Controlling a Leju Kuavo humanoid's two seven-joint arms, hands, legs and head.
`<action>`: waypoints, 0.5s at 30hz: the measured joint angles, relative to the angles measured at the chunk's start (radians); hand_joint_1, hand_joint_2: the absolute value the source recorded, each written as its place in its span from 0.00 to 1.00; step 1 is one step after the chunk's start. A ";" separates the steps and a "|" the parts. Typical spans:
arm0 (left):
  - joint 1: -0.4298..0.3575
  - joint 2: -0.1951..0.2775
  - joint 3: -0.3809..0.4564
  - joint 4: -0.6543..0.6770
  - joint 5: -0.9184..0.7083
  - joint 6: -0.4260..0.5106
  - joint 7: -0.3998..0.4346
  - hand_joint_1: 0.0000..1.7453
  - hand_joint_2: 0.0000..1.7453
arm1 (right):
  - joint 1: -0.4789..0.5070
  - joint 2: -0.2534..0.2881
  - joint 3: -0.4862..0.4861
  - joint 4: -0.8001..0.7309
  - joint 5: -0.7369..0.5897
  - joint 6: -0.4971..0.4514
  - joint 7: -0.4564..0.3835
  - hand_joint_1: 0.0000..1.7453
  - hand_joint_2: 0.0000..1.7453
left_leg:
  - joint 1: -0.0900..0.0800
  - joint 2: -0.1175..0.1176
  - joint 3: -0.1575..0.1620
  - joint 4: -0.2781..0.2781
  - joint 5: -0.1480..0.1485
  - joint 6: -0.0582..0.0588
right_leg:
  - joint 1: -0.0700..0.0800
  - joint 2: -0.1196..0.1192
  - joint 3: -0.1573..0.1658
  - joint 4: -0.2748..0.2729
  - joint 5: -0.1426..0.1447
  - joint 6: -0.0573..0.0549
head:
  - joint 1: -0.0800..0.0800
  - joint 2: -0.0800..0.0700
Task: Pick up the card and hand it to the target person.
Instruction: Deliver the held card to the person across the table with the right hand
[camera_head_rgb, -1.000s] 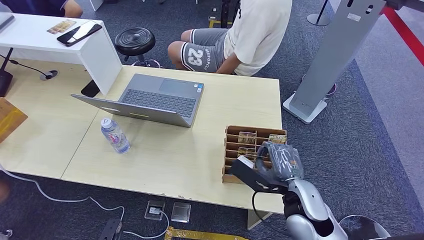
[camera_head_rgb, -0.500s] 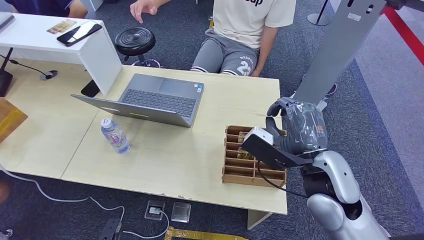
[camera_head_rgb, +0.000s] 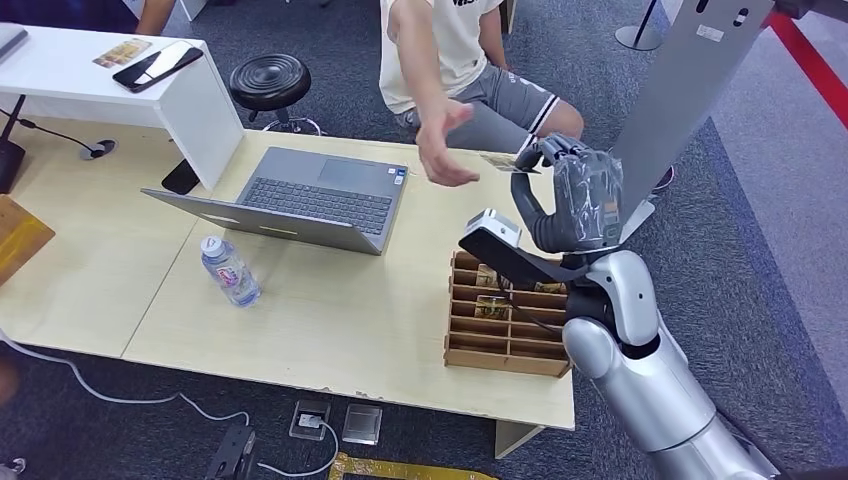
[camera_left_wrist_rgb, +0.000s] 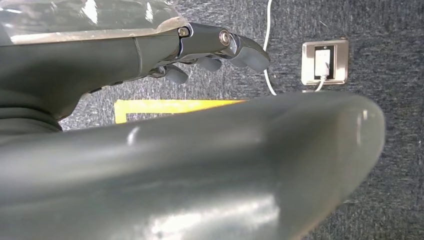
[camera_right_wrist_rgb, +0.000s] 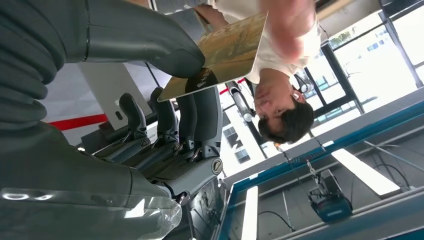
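- Above the far right part of the desk (camera_head_rgb: 330, 320), the right hand (camera_head_rgb: 575, 195) is raised, its thumb and fingers pinching the card (camera_head_rgb: 498, 163) by one end.
- Card: held roughly level, its free end pointing toward the person (camera_head_rgb: 450, 50); in the right wrist view the card (camera_right_wrist_rgb: 225, 52) shows a yellowish printed face, clamped between the thick grey thumb and the darker fingers (camera_right_wrist_rgb: 200, 115) of the right hand (camera_right_wrist_rgb: 165, 100).
- Person's hand (camera_head_rgb: 443, 150): open, palm turned sideways, reached out over the desk just beside the card's free end; whether it touches the card cannot be told.
- Wooden card rack (camera_head_rgb: 505, 315): on the desk below the raised hand, with further cards in its slots.
- Left hand (camera_left_wrist_rgb: 200, 50): seen over dark carpet, fingers loosely curled and holding nothing.
- Also on the desk: an open laptop (camera_head_rgb: 300, 200) and an upright water bottle (camera_head_rgb: 230, 270), both well apart from the rack.
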 joint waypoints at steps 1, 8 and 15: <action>0.000 0.000 0.000 0.000 0.000 0.000 0.002 0.00 0.00 | -0.002 0.008 0.002 0.021 0.003 -0.008 0.001 0.76 1.00 | 0.000 0.000 0.000 0.000 0.000 0.000 | 0.000 0.000 0.000 0.000 0.000 0.000 | 0.000 0.000; 0.004 -0.001 0.000 0.000 0.002 0.000 0.009 0.00 0.00 | -0.016 0.049 0.013 0.136 0.037 -0.042 0.021 0.76 1.00 | 0.000 0.001 0.001 0.000 0.000 0.000 | 0.000 0.000 0.000 0.000 0.000 0.000 | 0.001 0.000; 0.007 -0.001 -0.001 0.000 -0.001 0.000 0.006 0.00 0.50 | -0.015 0.063 0.025 0.203 0.040 -0.048 0.029 0.00 1.00 | 0.000 0.000 0.001 0.000 0.000 0.000 | 0.000 0.000 0.000 0.000 0.000 0.000 | 0.000 0.000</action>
